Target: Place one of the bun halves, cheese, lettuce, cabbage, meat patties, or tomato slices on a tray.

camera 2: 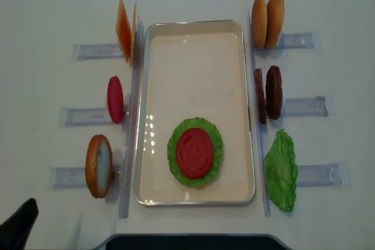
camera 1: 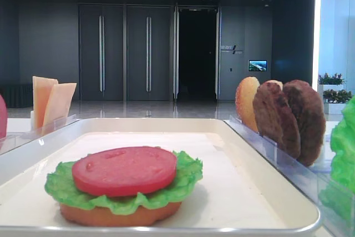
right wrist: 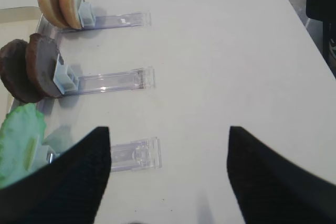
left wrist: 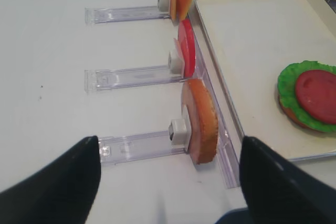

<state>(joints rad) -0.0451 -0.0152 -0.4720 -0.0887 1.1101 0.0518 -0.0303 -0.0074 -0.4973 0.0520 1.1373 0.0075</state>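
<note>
On the cream tray (camera 2: 193, 25) lies a stack: a bun half (camera 1: 119, 215), lettuce (camera 1: 61, 184) and a tomato slice (camera 2: 194, 152) on top. Left of the tray, upright in racks, stand cheese (camera 2: 125, 30), a tomato slice (camera 2: 115, 99) and a bun half (left wrist: 202, 121). On the right stand two bun halves (camera 2: 267, 21), meat patties (camera 2: 268, 93) and a lettuce leaf (camera 2: 281, 170). Cabbage is out of view. My left gripper (left wrist: 168, 182) hovers open just before the left bun half, holding nothing. My right gripper (right wrist: 168, 174) is open over bare table right of the lettuce rack.
Clear plastic divider racks (camera 2: 88, 115) stick out from both long sides of the tray. The white table (right wrist: 236, 51) stretches beyond them. One dark finger of the left gripper (camera 2: 17, 226) shows at the table's near left corner.
</note>
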